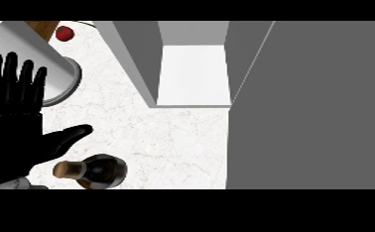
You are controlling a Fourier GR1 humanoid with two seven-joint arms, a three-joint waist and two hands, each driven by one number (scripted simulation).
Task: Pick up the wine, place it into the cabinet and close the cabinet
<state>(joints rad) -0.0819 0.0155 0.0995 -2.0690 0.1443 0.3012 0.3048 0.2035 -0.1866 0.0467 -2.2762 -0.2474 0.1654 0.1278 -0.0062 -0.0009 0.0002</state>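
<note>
A dark glass wine bottle [102,171] with a tan cork stopper [67,169] is seen from above near the lower left of the white marbled counter [168,137]. It is seen almost end on, its corked neck pointing toward the left edge of the view. No hand is closed around it.

Just above and to the left of the bottle, the black left hand [26,127] is shown with its fingers straight and slightly spread, pointing up the view, and its thumb extended toward the right. The thumb tip is farther up the view than the bottle's neck, with a clear gap between them.

Behind the fingers, a large white cylindrical container with a grey rim [62,77] is partly covered by the hand. Farther up, a small red round fruit [64,33] is seen beside a piece of brown wooden board [44,28].

At the upper middle, a grey cabinet with a white inner shelf [194,72] stands open, well apart from the bottle. Its wide grey door [307,107] fills the right side of the view.

The right hand is not visible.
</note>
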